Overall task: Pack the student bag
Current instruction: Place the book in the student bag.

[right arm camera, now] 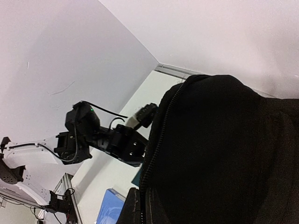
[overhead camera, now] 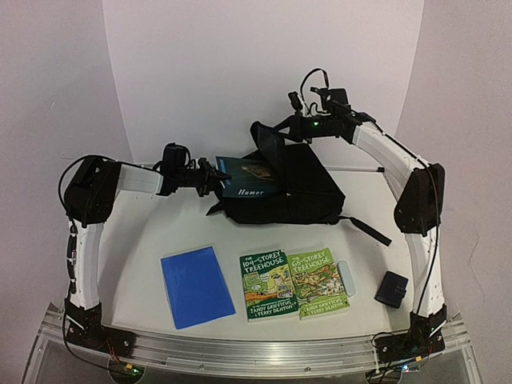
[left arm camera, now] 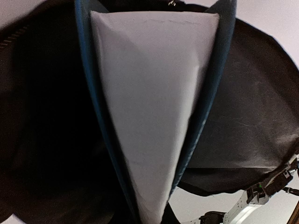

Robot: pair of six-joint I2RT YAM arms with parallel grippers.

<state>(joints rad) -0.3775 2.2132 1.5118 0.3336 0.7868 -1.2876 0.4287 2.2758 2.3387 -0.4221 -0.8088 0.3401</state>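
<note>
The black student bag (overhead camera: 300, 188) lies at the back middle of the table with its opening to the left. My right gripper (overhead camera: 296, 126) is shut on the bag's top flap (overhead camera: 268, 142) and holds it raised. In the right wrist view the black fabric (right arm camera: 224, 154) and its zipper edge fill the right half of the frame, pinched at my right gripper (right arm camera: 142, 209). My left gripper (overhead camera: 213, 178) is shut on a dark teal book (overhead camera: 250, 179), whose far end sits in the bag's mouth. In the left wrist view the book (left arm camera: 149, 116) shows edge on with white pages, and the dark bag interior (left arm camera: 42, 121) is around it.
Near the front edge lie a blue folder (overhead camera: 196, 286), two green Treehouse books (overhead camera: 269, 284) (overhead camera: 320, 282), a small white case (overhead camera: 346, 278) and a small dark-blue pouch (overhead camera: 392, 288). A black strap (overhead camera: 370, 230) trails right of the bag.
</note>
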